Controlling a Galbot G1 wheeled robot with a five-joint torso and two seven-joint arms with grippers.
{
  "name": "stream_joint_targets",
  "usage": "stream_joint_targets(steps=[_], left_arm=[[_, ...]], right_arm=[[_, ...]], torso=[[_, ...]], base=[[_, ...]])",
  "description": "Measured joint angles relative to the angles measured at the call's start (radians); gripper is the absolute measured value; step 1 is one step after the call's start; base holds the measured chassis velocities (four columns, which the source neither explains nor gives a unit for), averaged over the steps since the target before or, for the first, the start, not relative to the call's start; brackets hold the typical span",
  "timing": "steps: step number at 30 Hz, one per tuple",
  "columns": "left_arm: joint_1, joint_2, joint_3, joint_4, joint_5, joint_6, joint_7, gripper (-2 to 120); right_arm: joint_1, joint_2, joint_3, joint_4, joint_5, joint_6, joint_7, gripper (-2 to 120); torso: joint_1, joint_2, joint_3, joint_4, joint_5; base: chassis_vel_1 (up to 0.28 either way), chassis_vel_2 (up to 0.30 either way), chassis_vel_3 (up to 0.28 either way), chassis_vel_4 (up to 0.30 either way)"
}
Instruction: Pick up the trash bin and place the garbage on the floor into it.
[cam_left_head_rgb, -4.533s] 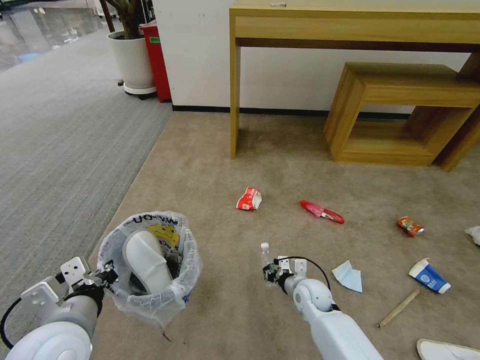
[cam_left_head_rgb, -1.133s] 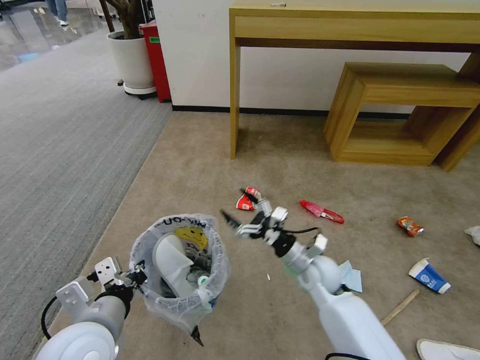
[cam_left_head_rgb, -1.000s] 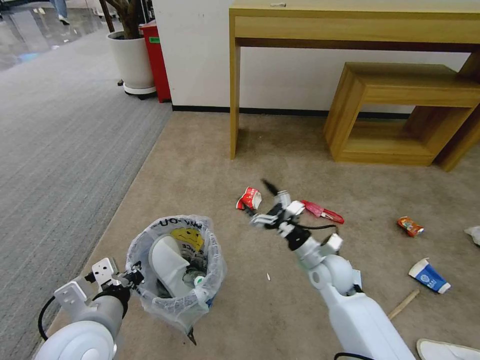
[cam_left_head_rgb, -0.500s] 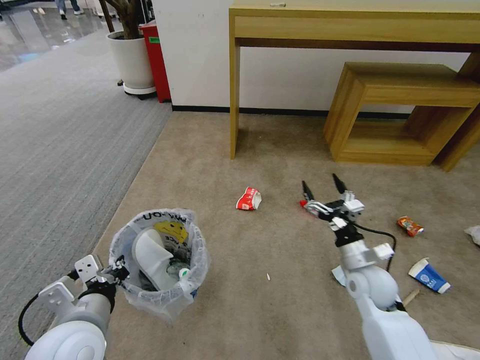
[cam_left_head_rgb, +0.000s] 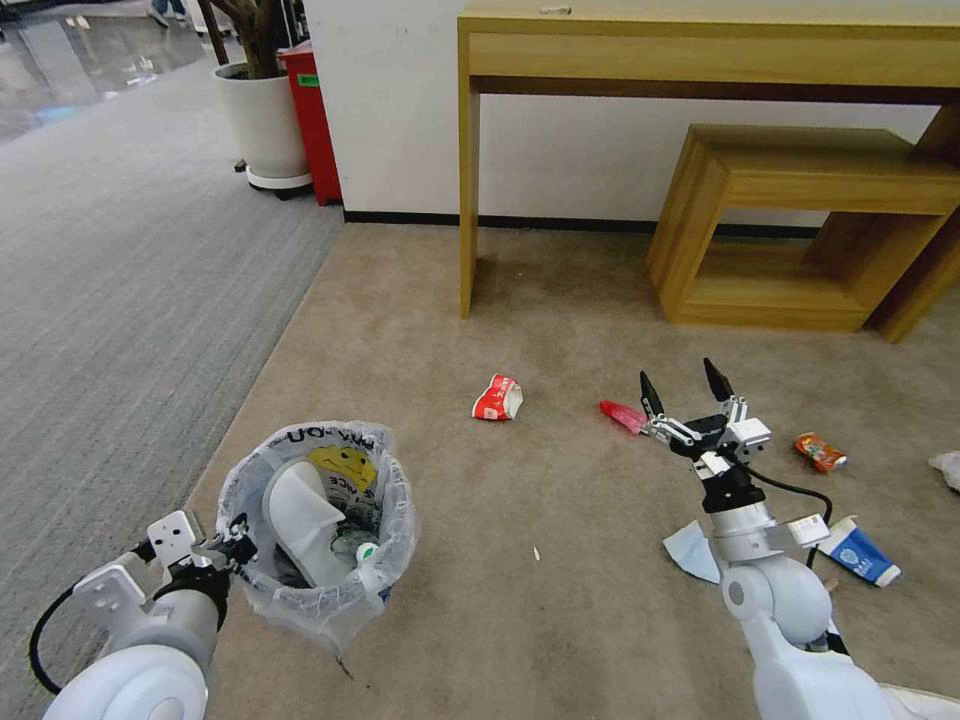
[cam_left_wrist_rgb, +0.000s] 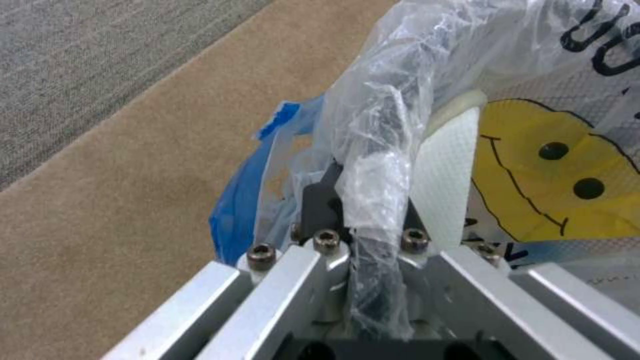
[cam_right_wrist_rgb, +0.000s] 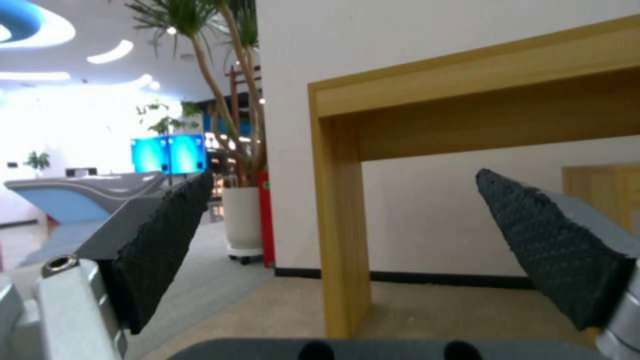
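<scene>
Now that my right gripper (cam_left_head_rgb: 682, 382) has swung from beside the bin (cam_left_head_rgb: 318, 528) to the right of centre, its fingers spread wide and empty, it hovers over the red wrapper (cam_left_head_rgb: 622, 414). A bottle it carried seconds ago now lies in the bin, so that piece is done. My left gripper (cam_left_head_rgb: 232, 535), lower left, stays clamped on the bin's bagged rim. Cups (cam_left_head_rgb: 498, 398), can (cam_left_head_rgb: 820, 452), mask (cam_left_head_rgb: 694, 552) remain on the floor (cam_left_head_rgb: 560, 620).
</scene>
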Motion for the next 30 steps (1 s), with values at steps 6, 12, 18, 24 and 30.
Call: stream_joint_targets(steps=[6,12,18,24,30], left_arm=[[0.014,-0.003,0.001,-0.009,0.000,0.002,0.005,1],[0.018,-0.009,0.009,-0.016,0.002,0.004,0.005,1],[0.018,-0.012,0.013,-0.016,0.007,0.004,0.008,1],[0.021,-0.012,0.009,-0.017,0.006,0.004,0.010,1],[0.023,-0.011,0.001,-0.021,0.003,0.003,0.012,1]], right_arm=[[0.002,0.003,-0.008,0.001,0.009,-0.002,-0.007,100],[0.002,-0.001,-0.003,0.001,-0.001,-0.002,0.014,100],[-0.004,-0.020,-0.001,-0.001,-0.037,-0.009,0.077,100],[-0.019,-0.078,-0.003,0.002,-0.090,-0.086,0.191,100],[-0.057,-0.255,0.039,-0.021,-0.172,-0.275,0.242,100]], torso=[[0.000,0.000,0.000,0.0000,-0.0001],[0.000,0.000,0.000,-0.0001,-0.0003],[0.000,0.000,0.001,0.0001,0.0002],[0.000,0.000,0.000,-0.0001,0.0002],[0.000,0.000,0.000,-0.0003,-0.0003]], base=[[-0.018,0.018,0.026,-0.017],[-0.147,0.140,0.133,-0.167],[-0.218,0.223,0.246,-0.208],[-0.055,0.063,0.042,-0.063],[0.028,-0.033,-0.031,0.041]])
